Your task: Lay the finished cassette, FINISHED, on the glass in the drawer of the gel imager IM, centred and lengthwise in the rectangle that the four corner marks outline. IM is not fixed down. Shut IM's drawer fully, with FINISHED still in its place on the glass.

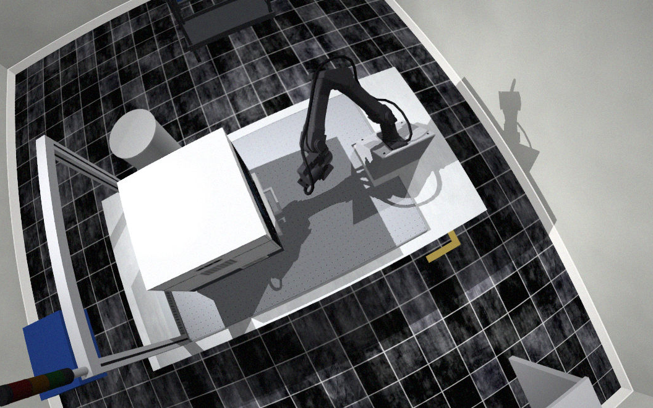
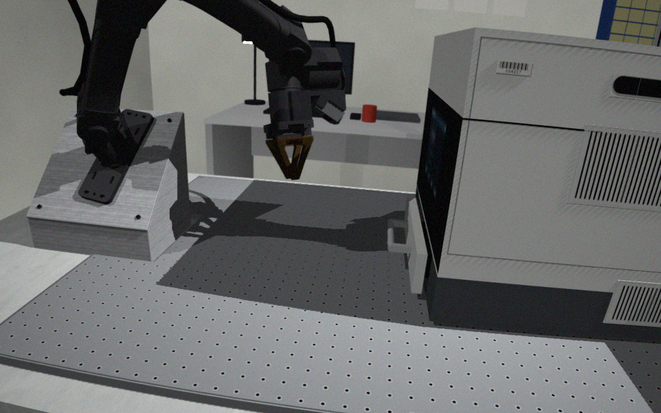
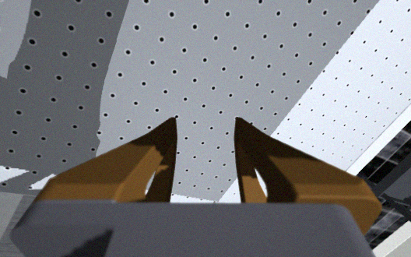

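The gel imager IM (image 2: 554, 164) is a big white box at the right of the perforated bench plate; it also shows in the overhead view (image 1: 192, 208). Its drawer front (image 2: 415, 241) sits close against the body, with a small handle (image 2: 396, 236) sticking out; no glass shows. I see no cassette FINISHED in any view. My gripper (image 2: 292, 174) hangs high over the plate, left of IM and well above the handle; it also shows in the overhead view (image 1: 308, 190). In the wrist view its brown fingers stand partly apart with only the plate between them.
The arm's wedge-shaped base block (image 2: 107, 189) stands at the left on the plate. A desk with a red cup (image 2: 368, 112) is behind the bench. A white cylinder (image 1: 138, 136) and a metal frame (image 1: 60, 233) stand beyond IM.
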